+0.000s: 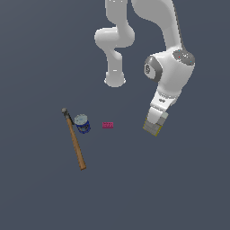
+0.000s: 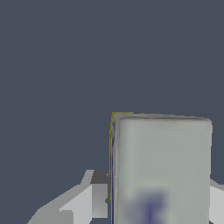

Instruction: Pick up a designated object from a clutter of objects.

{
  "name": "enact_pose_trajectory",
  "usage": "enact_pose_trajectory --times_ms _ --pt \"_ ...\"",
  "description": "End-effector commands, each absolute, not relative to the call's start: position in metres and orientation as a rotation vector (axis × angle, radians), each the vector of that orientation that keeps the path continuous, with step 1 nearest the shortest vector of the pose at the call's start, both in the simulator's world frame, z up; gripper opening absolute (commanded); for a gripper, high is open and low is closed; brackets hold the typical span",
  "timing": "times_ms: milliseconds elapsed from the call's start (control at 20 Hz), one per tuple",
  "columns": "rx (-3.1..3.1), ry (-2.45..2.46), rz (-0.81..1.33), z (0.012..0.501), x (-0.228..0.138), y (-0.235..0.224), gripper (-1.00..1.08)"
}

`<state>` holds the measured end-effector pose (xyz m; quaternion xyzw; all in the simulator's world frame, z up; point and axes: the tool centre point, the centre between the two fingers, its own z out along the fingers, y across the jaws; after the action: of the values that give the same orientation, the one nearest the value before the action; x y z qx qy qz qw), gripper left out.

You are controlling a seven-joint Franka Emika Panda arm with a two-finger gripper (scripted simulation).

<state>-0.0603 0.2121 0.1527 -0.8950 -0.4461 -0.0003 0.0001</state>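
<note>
The designated object, a white-grey box [image 1: 152, 129] with yellow sides, sits at the tip of my tilted hand on the exterior view's right, tilted the same way as the hand. In the wrist view the box [image 2: 161, 162] fills the space between my fingers [image 2: 89, 199], with a blurred blue mark on its pale face. My gripper [image 1: 155, 123] is shut on the box, one finger against each side. The rest of the clutter lies on the exterior view's left.
A wooden-handled hammer [image 1: 74, 140] lies on the dark floor [image 1: 179, 188]. A small blue can [image 1: 82, 123] with a silver lid stands beside its head. A tiny pink brick [image 1: 108, 125] lies between the can and the box. The arm's base [image 1: 115, 80] stands behind.
</note>
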Motion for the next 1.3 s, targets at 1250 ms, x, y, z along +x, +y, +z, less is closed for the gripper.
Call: enact_pose_trajectory --times_ms 1250 --pt "-2.807 -1.402 -0.002 0.284 -0.045 0.154 -1.0"
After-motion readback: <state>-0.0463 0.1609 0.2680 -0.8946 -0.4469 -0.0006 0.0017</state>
